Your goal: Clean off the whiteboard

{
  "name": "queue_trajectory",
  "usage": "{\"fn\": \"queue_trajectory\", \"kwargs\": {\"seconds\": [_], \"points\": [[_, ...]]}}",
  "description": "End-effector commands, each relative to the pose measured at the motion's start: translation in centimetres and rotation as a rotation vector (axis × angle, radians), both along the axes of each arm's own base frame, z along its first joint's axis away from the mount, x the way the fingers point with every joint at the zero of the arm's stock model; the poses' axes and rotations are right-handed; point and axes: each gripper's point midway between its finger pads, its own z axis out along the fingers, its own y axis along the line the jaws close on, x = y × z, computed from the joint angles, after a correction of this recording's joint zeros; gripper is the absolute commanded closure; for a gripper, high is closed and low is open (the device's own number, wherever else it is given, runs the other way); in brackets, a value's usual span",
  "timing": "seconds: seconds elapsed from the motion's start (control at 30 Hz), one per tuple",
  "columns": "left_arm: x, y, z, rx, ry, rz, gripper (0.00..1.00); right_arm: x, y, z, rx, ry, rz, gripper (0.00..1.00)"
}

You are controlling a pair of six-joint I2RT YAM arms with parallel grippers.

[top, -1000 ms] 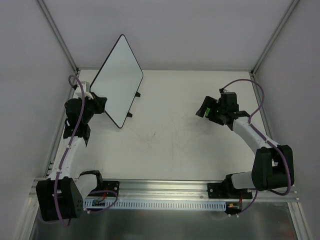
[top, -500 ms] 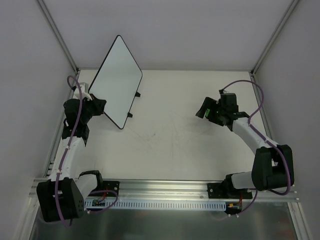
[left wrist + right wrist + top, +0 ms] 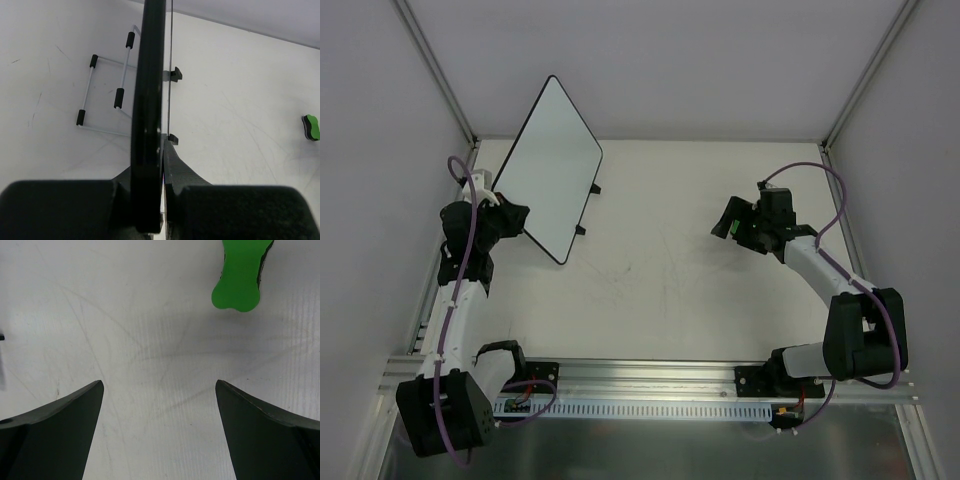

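Surface, pale and scuffed, fills the middle of the top view. At its upper left the whiteboard stands tilted up on edge, its long edges running steeply down the frame, and no writing can be made out on its face from above. The left gripper has its jaws clamped tight on the board's lower left rim, which the left wrist view shows edge-on between them. The right gripper, right of centre, has its jaws spread wide and empty. The green eraser lies just ahead of them, untouched. The board is well apart to their left, so the right arm looks best placed to take the eraser first.
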Motion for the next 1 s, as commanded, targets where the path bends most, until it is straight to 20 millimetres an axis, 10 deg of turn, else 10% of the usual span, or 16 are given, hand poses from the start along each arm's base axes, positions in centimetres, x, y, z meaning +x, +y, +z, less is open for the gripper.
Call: {"fn": "queue_trajectory", "kwargs": {"seconds": [0.0,0.23,0.5,0.97], "points": [[-3.5,4.3,-6.4,0.154,0.269,0.141,1.00,0.3,0.3,0.0,0.018,-0.006,-0.004,0.01],[-5.0,4.7,-8.0,0.141,0.333,0.196,1.00,0.1,0.2,-0.3,0.017,0.002,-0.005,0.01],[-5.3,6.1,-8.3,0.165,0.367,0.272,0.57,0.3,0.5,-0.5,0.033,0.005,-0.005,0.01],[-4.5,6.9,-7.3,0.211,0.359,0.279,0.34,0.3,0.6,-0.8,0.035,0.013,0.003,0.01]]}}
